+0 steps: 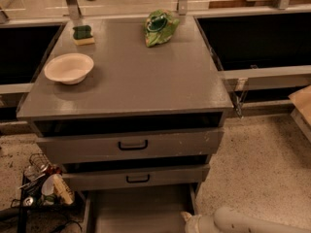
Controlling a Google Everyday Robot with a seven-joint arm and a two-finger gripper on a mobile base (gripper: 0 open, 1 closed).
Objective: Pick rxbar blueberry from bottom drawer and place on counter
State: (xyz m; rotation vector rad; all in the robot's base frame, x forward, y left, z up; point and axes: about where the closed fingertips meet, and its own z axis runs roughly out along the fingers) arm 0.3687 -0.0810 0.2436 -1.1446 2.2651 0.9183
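ok so nearest the camera, the robot's white gripper (188, 218) pokes in at the bottom edge, right by the right-hand wall of the pulled-out deep grey bottom drawer (136, 208). I honestly can't tell whether it's open or closed from this angle. No sign of the small dark rxbar blueberry wrapper either. The patch of plain drawer floor just left of the gripper looks bare, so my guess is the bar sits nearer the front, below what the view catches, or under the arm.

To do this step well I'd go down slow, stay off that thin side wall, and come at the flat bar from straight above.

Beyond the gripper are two shut grey drawers with black handles (132, 144). Above those is the wide matte grey counter (146, 81), with a round cream bowl (69, 68) far left, and a green-and-yellow sponge (83, 34) and a crumpled green bag (159, 27) at the back. The middle stretch looks like the easy drop spot
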